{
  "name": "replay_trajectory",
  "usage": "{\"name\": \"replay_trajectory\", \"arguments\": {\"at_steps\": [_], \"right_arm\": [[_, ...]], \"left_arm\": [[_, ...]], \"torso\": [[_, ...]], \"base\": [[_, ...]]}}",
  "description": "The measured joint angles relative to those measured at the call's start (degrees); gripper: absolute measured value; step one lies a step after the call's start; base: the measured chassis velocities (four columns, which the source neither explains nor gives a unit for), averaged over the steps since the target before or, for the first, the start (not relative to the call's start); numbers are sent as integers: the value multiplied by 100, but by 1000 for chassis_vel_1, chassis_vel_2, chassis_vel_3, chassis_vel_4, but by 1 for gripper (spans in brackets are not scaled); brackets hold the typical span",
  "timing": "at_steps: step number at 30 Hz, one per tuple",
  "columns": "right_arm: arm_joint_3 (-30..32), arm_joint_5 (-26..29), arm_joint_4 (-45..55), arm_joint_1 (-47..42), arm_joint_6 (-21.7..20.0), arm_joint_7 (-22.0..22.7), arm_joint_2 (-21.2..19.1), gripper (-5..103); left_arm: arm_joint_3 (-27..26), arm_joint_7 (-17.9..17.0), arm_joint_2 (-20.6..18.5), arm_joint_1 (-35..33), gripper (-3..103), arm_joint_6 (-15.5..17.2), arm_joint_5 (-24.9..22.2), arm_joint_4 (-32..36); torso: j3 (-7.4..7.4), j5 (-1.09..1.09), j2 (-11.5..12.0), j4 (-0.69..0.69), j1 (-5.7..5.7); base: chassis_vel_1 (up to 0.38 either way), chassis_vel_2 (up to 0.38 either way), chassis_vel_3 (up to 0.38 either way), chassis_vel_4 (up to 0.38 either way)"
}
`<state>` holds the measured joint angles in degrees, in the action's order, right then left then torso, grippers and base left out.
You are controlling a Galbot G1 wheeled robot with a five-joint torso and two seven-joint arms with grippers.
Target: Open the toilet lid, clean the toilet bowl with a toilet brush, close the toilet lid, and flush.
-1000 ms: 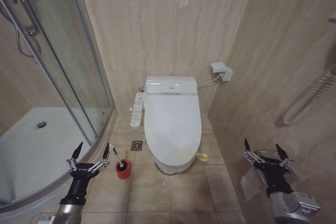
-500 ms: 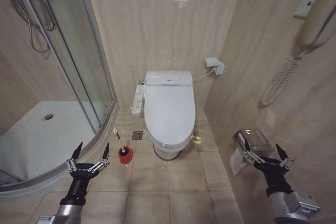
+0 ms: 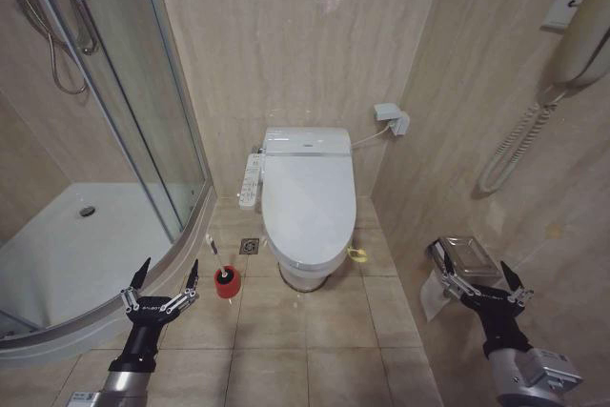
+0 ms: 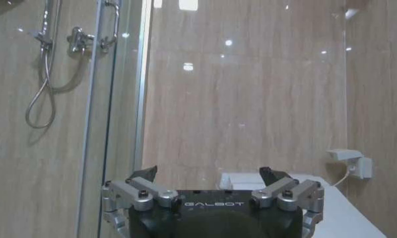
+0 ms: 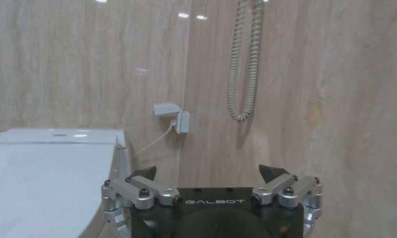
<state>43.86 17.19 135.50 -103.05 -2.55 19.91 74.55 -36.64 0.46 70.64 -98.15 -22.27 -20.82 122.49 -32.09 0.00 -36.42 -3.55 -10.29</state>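
Tiled floor [image 3: 305,340], toilet brush [image 3: 217,266] beyond left gripper [image 3: 164,276] fingers

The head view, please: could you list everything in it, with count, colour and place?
toilet lid: one, white, shut, against the back wall
side panel: one, white, on the toilet's shower side
toilet brush: one, white handle, standing in its cup
cup: one, red, on the floor between shower and toilet
floor drain: one, metal, beside the toilet base
shower tray: one, white, behind the glass screen
shower hose: one, chrome, on the shower wall
wall phone: one, cream, on the side wall
paper holder: one, metal, below the phone
left pincer: black, open, near the shower kerb
right pincer: black, open, beside the paper holder
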Motion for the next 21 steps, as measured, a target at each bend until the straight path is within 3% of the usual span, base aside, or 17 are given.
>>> {"name": "replay_trajectory", "arguments": {"at_steps": [7,21], "right_arm": [[0,0,0,-3,0,0,0,100],[0,0,0,0,0,0,0,100]], "left_arm": [[0,0,0,-2,100,0,0,0],[0,0,0,1,100,0,0,0]], "torso": [[3,1,-4,-2,8],[0,0,-1,-2,0]], "base": [[137,-132,-133,136],[-7,2,4,-2]]}}
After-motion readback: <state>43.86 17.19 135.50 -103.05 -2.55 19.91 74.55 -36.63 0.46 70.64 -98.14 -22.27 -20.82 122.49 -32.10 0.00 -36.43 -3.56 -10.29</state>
